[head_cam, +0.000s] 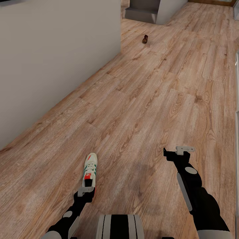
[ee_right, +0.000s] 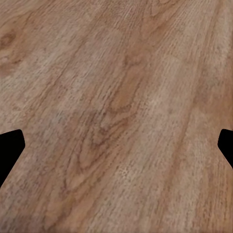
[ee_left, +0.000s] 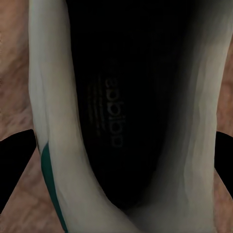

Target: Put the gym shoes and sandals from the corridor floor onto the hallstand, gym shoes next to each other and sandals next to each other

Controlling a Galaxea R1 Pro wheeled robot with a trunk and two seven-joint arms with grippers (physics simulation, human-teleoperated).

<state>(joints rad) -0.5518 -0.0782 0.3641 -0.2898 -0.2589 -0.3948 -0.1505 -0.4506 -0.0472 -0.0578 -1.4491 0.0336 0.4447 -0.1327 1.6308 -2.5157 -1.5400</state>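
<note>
One gym shoe [head_cam: 90, 169] is held in the left gripper [head_cam: 85, 190], fingers closed on both sides of its heel. Light, soft-walled: the stiffer heel collar looks the best hold. Right gripper [head_cam: 181, 150] is hanging spread, empty.

Place: home corridor, simulated render
Floor: light brown wood-grain plank floor [head_cam: 156, 99] thru whole passage
Wall: plain pale wall [head_cam: 49, 59] along left
Clues: gym shoe [head_cam: 90, 169] held in left gripper; sandal [head_cam: 145, 39] lying loose on floor; grey unit [head_cam: 142, 11] at far end

Head camera high, facing forward-down along corridor floor [head_cam: 149, 99]. Left wrist camera very near, looking into gym shoe [ee_left: 121, 121], shared with head view [head_cam: 90, 169]. Right wrist camera faces bare floor, close.
</note>
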